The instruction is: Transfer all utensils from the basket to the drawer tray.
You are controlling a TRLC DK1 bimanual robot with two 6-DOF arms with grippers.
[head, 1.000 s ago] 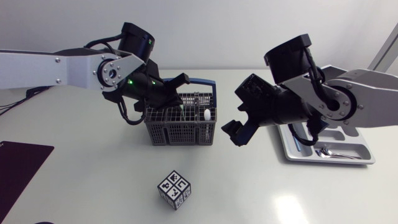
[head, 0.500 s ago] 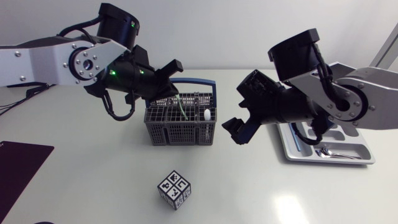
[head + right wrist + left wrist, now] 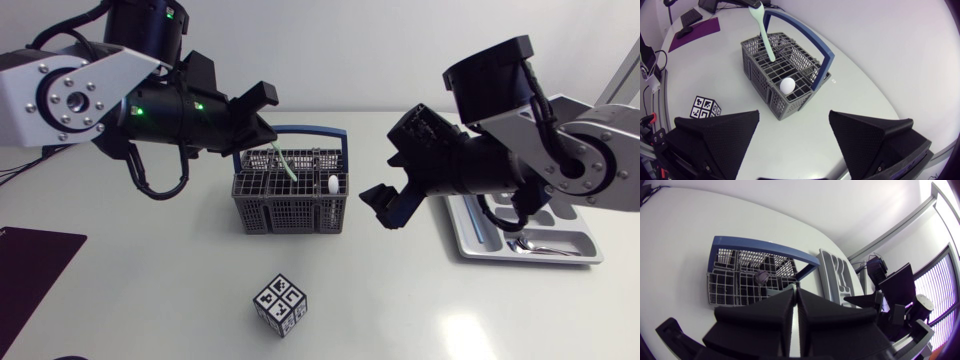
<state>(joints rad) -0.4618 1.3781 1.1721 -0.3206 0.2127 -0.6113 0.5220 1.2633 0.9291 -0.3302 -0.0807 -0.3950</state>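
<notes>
A dark grey wire basket with a blue handle stands mid-table. My left gripper hovers above its back left, shut on the top of a pale green utensil whose lower end still dips into the basket. In the right wrist view the green utensil hangs over the basket, and a white round-headed utensil stands in a front compartment. My right gripper is open, just right of the basket. The grey drawer tray at the right holds a spoon.
A black-and-white marker cube sits in front of the basket. A dark purple mat lies at the table's front left. In the left wrist view the tray lies to the right of the basket.
My left arm has risen and drawn back to the left, lifting the green utensil most of the way out of the basket. The right arm has shifted slightly to the right.
</notes>
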